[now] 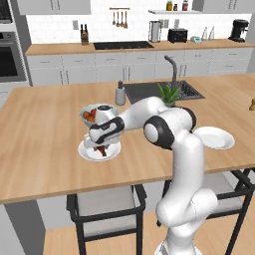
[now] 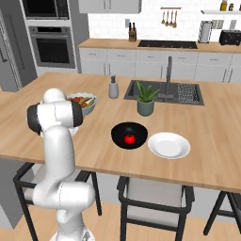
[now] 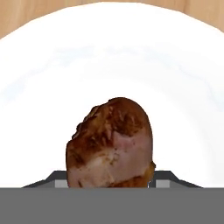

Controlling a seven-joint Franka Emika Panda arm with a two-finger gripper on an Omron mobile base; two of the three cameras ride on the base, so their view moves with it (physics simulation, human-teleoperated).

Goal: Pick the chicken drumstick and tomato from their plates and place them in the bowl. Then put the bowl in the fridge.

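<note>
The reddish-brown chicken drumstick (image 3: 109, 144) lies on a white plate (image 3: 183, 87), at the island's near left in the left base view (image 1: 85, 151). My gripper (image 3: 111, 181) points down over that plate (image 1: 101, 144), and its dark fingertips (image 3: 59, 180) press against both sides of the drumstick (image 1: 102, 150). The red tomato (image 2: 129, 138) sits inside the glossy black bowl (image 2: 117, 132) near the island's front edge. Right of the bowl stands a second white plate (image 2: 169, 145) with nothing on it (image 1: 216, 138). The grey fridge (image 2: 10, 56) rises at the far left.
A grey-blue fruit bowl (image 1: 92, 113) stands just behind the drumstick's plate. A potted plant (image 2: 146, 100), a soap bottle (image 2: 113, 88) and the sink (image 2: 181, 92) lie further back. Dark stools (image 1: 107, 204) sit under the island's front edge.
</note>
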